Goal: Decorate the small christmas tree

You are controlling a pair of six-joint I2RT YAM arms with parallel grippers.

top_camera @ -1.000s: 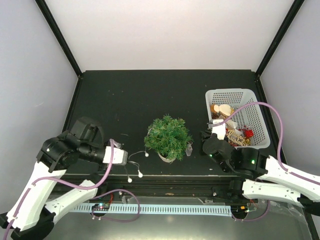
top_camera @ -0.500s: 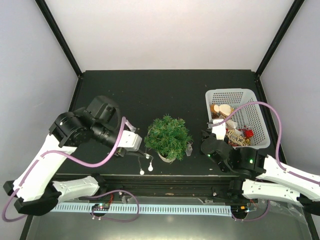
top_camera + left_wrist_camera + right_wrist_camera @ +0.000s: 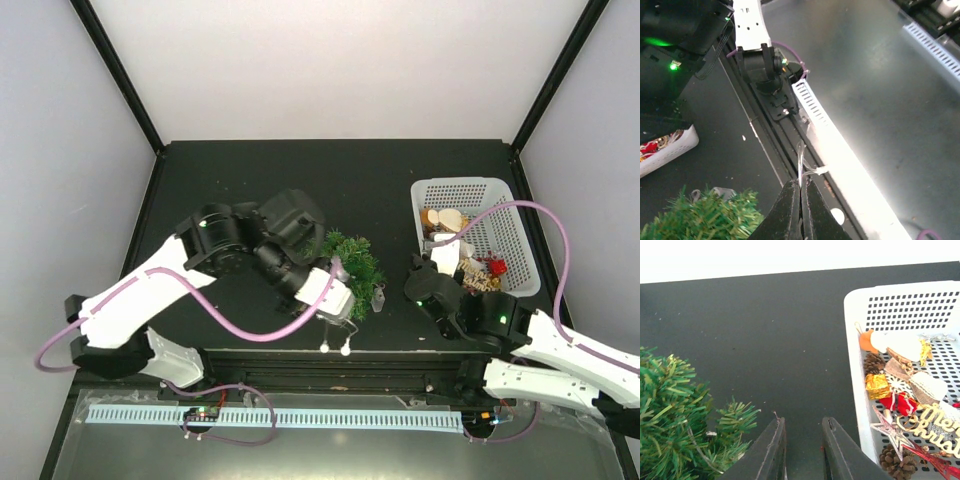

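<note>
The small christmas tree (image 3: 356, 262) stands near the table's front edge, its left half hidden under my left arm. My left gripper (image 3: 338, 308) hangs at the tree's front left side, shut on a thin clear light string (image 3: 800, 159). Two white bulbs (image 3: 334, 348) dangle from it over the front rail. In the left wrist view the jaws (image 3: 801, 184) are pressed together on the string, with the tree (image 3: 700, 217) at lower left. My right gripper (image 3: 802, 422) is open and empty, well above bare table between the tree (image 3: 675, 415) and the basket.
A white mesh basket (image 3: 500, 190) at the right holds several ornaments: pine cones, a gold gift box (image 3: 877, 385), a red figure, a star and gold lettering. A small grey piece (image 3: 379, 298) lies by the tree's base. The black front rail (image 3: 771, 150) runs along the table edge.
My left arm has swung right and up from the table's left side to over the tree, carrying the light string with it. The right gripper has barely moved.
</note>
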